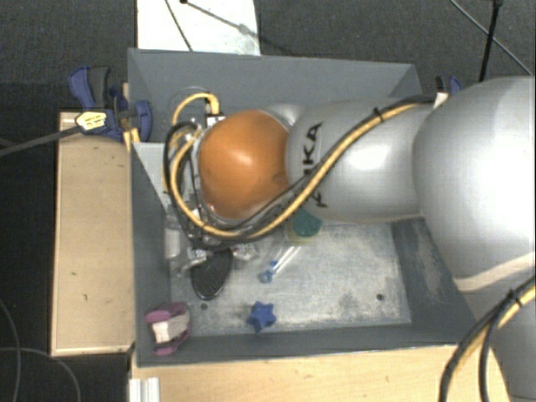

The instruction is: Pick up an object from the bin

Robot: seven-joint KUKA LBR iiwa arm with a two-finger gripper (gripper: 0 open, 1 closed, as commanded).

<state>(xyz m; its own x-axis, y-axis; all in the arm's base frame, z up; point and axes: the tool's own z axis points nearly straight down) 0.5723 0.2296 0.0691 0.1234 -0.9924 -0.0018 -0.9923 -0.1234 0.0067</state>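
1. While reaching in from the right across the grey metal bin, covers much of the back half with the silver arm.
2. Carries an orange wrist cover, ringed by yellow-and-black cables, above the bin's left part.
3. Sets the gripper low beneath that cover, near the left wall.
4. Cannot tell the gripper's state, released or clenched: largely hidden under cover and cables.
5. Locates nearest to the gripper a black oval thing, lying on the floor in the left front part, touching or just beside the gripper's lower end; cannot tell which.
6. Locates a clear pen-like thing with a blue tip just right of the black oval thing, lying slantwise on the floor.
7. Locates a teal thing farther right, partly hidden under the arm.
8. Locates a blue star-shaped thing near the front wall, apart from the rest.
9. Locates a pink-and-white thing in the front left corner, close to the front wall.
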